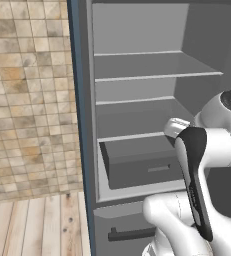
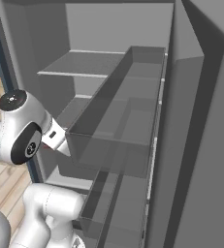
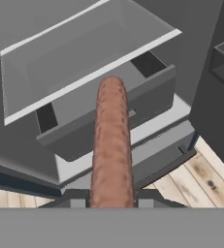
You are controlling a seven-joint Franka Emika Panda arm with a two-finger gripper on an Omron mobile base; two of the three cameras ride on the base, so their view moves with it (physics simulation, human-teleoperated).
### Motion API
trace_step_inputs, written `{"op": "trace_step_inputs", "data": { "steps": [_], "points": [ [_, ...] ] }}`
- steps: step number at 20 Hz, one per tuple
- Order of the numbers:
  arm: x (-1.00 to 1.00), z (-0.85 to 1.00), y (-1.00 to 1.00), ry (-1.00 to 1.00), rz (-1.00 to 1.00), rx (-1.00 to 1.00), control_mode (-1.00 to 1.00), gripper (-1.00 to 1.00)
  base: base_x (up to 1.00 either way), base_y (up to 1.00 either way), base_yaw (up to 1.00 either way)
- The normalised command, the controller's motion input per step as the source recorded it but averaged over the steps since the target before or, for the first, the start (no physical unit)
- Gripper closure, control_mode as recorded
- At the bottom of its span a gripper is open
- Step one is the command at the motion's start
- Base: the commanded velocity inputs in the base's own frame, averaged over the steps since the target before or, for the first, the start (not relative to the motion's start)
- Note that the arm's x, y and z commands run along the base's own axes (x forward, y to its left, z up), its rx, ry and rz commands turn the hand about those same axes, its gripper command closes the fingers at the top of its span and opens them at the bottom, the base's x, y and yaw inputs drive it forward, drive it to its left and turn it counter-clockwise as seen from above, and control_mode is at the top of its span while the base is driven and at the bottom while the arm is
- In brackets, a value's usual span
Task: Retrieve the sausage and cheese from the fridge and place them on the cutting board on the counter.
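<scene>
The sausage [image 3: 112, 145], a reddish-brown cylinder, stands straight up from between my gripper [image 3: 112, 201], which is shut on its lower end. I hold it in front of the open fridge [image 1: 137, 75], just outside the grey drawer [image 3: 152, 92] under the lowest shelf. In the left base view my forearm hides the hand near that drawer [image 1: 142, 165]. The fridge shelves [image 2: 84, 63] that I see are bare. The cheese, the cutting board and the counter are out of view.
The fridge door with its clear bins [image 2: 118, 126] stands open on the right, close to the arm. A tan tiled wall [image 1: 32, 100] lies left of the fridge. Wooden floor [image 3: 205, 174] runs below, and a lower freezer handle [image 1: 132, 232] sits under the drawer.
</scene>
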Motion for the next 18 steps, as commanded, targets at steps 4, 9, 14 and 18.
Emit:
{"op": "trace_step_inputs", "data": {
  "steps": [4, 9, 14, 18],
  "points": [
    [0.0, 0.0, 0.0, 0.0, 0.0, 0.0, 1.0, 1.0, 0.0, 0.0, 0.0],
    [0.0, 0.0, 0.0, 0.0, 0.0, 0.0, 1.0, 1.0, 0.0, 0.0, 0.0],
    [0.0, 0.0, 0.0, 0.0, 0.0, 0.0, 1.0, 1.0, -0.51, 0.1, -0.01],
    [0.0, 0.0, 0.0, 0.0, 0.0, 0.0, 1.0, 1.0, -0.92, 1.0, -0.02]
  ]
}}
